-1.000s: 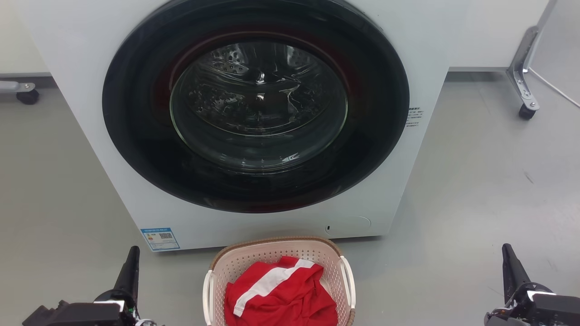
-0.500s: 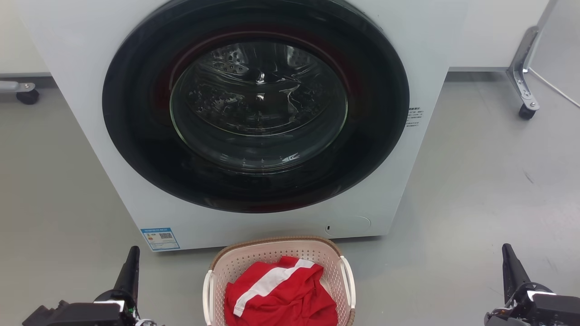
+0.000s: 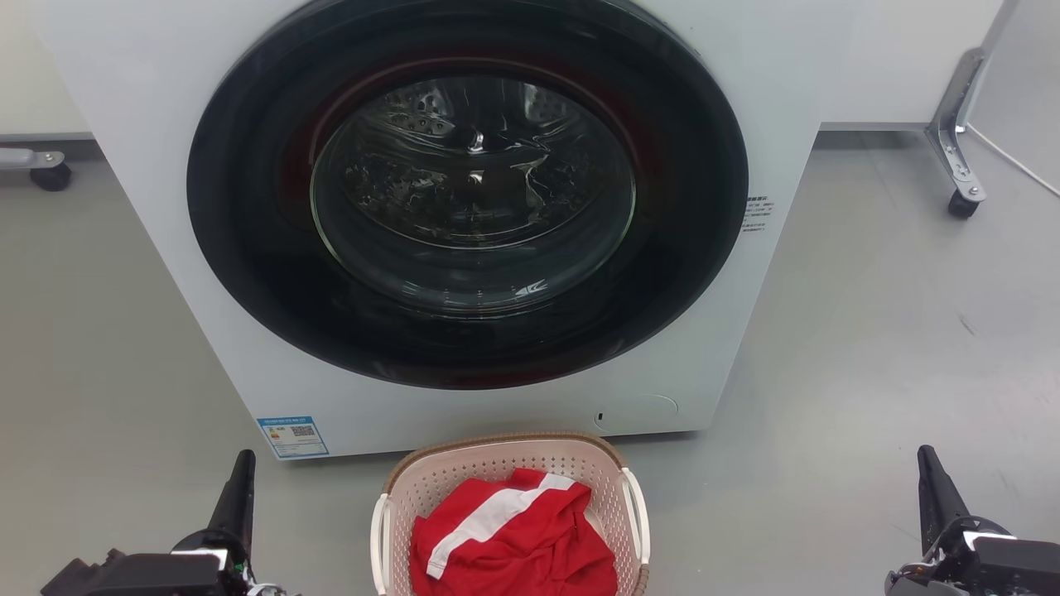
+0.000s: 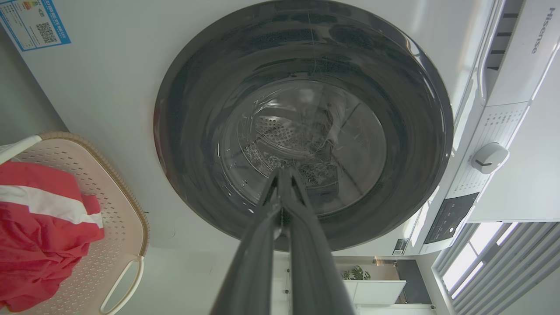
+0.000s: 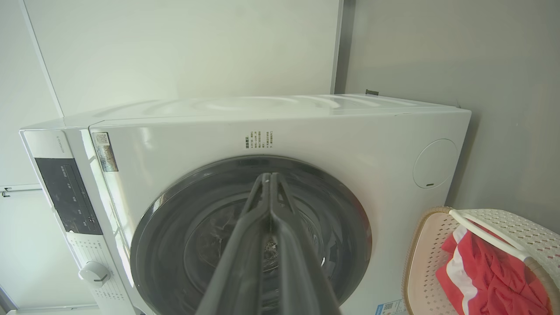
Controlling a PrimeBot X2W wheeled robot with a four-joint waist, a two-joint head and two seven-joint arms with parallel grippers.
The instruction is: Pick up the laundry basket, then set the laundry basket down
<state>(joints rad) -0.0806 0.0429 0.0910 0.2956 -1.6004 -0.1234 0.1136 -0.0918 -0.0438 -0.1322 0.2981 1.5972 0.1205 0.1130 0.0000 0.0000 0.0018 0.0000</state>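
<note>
The pale pink perforated laundry basket (image 3: 505,463) stands on the grey floor just in front of the washing machine, at the bottom middle of the head view. It holds a red garment with a white stripe (image 3: 513,538). White handles run along its two sides. My left gripper (image 3: 242,468) hovers left of the basket and is shut, holding nothing. Well off to the basket's right, my right gripper (image 3: 927,463) is also shut and empty. The basket (image 4: 118,227) lies at the left edge of the left wrist view, behind the closed left gripper (image 4: 282,175). In the right wrist view the basket (image 5: 426,258) sits lower right of the right gripper (image 5: 267,179).
A white front-loading washing machine (image 3: 149,165) with a closed dark round door (image 3: 468,190) stands right behind the basket. A metal frame leg on a castor (image 3: 961,203) is at the far right, another castor (image 3: 51,175) at the far left. Open grey floor lies on both sides.
</note>
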